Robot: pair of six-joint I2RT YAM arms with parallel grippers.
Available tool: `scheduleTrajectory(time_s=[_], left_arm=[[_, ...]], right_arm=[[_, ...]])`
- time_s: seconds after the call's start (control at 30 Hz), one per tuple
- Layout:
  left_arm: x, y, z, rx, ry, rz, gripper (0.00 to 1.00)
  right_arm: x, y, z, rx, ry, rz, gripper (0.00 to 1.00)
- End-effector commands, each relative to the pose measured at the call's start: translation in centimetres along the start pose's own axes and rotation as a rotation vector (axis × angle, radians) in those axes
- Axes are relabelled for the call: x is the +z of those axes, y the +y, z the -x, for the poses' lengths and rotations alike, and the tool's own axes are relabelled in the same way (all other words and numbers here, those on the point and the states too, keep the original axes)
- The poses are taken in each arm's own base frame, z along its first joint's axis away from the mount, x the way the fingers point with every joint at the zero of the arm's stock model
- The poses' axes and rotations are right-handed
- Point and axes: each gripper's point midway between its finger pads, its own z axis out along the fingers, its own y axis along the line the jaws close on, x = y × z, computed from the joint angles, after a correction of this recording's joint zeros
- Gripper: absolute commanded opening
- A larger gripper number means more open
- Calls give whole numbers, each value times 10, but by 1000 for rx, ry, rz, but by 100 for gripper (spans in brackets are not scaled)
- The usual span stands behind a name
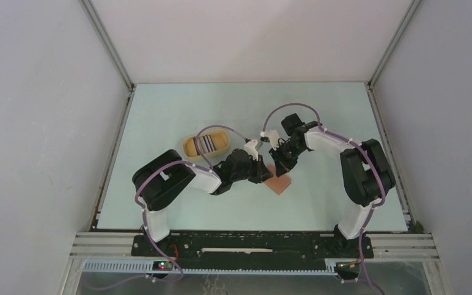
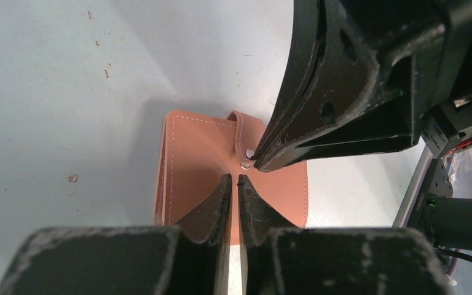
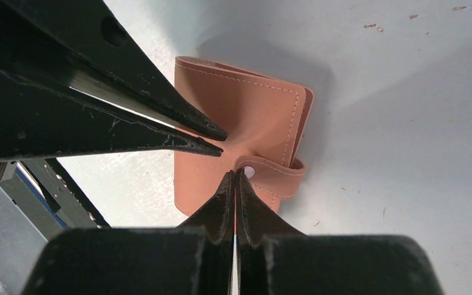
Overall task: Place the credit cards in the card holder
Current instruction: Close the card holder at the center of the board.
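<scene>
The card holder (image 1: 279,183) is a reddish-brown folded wallet lying flat on the table between both arms, its tab raised off the snap stud (image 2: 246,165). My left gripper (image 2: 234,178) hovers low over its cover (image 2: 196,153), fingers almost together with only a thin slit and nothing in it. My right gripper (image 3: 235,174) is shut, its tips right at the stud (image 3: 249,171) and tab (image 3: 279,175); whether it pinches the tab is unclear. The two grippers' tips nearly meet. The credit cards (image 1: 208,144) stand in a yellow tray behind the left arm.
The yellow oval tray (image 1: 189,146) sits left of centre, behind the left forearm. White walls enclose the pale table on three sides. The right arm's fingers (image 2: 344,92) fill the upper right of the left wrist view.
</scene>
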Motion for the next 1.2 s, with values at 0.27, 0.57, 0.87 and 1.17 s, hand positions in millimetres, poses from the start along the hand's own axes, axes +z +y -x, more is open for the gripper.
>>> scheduleTrajectory(time_s=[0.27, 0.57, 0.87, 1.17], left_arm=[[-3, 4, 0, -10, -15, 1, 11], [-4, 5, 1, -14, -19, 4, 11], [-4, 5, 0, -14, -18, 2, 11], [-4, 4, 0, -15, -19, 0, 11]], right_arm=[[3, 7, 2, -58, 9, -15, 0], [12, 0, -6, -49, 60, -50, 0], [20, 0, -11, -20, 93, -29, 0], [27, 0, -15, 2, 124, -14, 0]])
